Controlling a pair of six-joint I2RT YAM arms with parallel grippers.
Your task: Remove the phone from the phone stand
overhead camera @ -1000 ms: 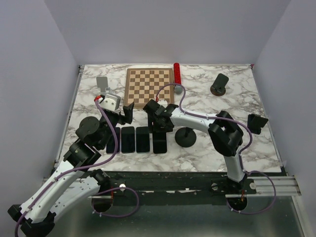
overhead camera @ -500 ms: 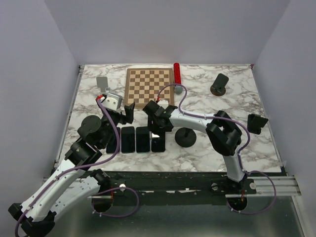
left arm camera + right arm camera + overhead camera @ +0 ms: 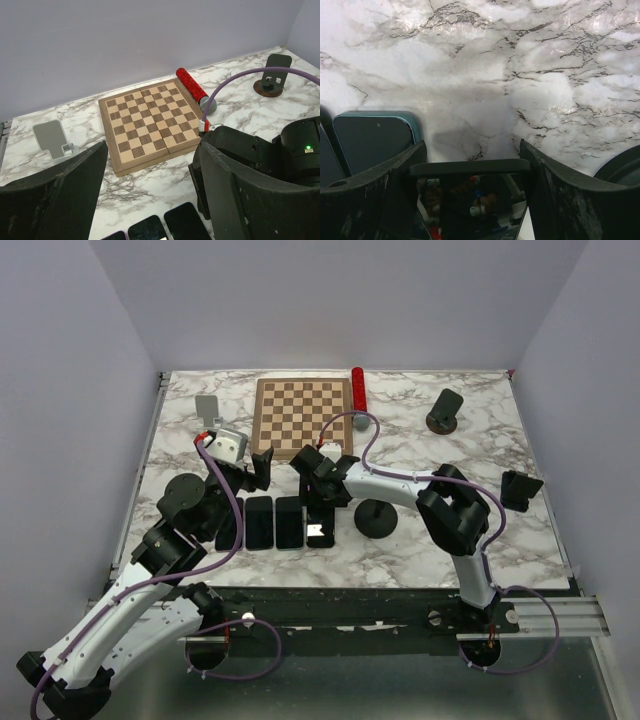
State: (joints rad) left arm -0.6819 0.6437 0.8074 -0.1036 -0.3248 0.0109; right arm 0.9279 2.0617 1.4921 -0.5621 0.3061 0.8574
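Your right claw (image 3: 472, 154) is clamped across a glossy black slab phone (image 3: 470, 202), one finger on each long edge. That phone is down at the white marble table (image 3: 480, 440), off any stand, at the right end of a row and just left of the black round-based stand (image 3: 377, 518). Whether it touches the marble, you cannot tell. Count four phones in the row: the gripped one, a teal-framed phone (image 3: 370, 137) just beside it, and two more dark phones (image 3: 259, 523) lying flat. Your left claw (image 3: 152, 165) hangs spread wide and empty above the row's left part. Four stands show clearly: the black one, a grey metal stand (image 3: 208, 408), a brown-based stand (image 3: 444, 412) and a black stand at the right edge (image 3: 521, 489). A black round disc (image 3: 183, 496) on your left arm is one of its joints. There is one wooden chessboard (image 3: 302, 415) and one red glitter microphone (image 3: 357, 388)
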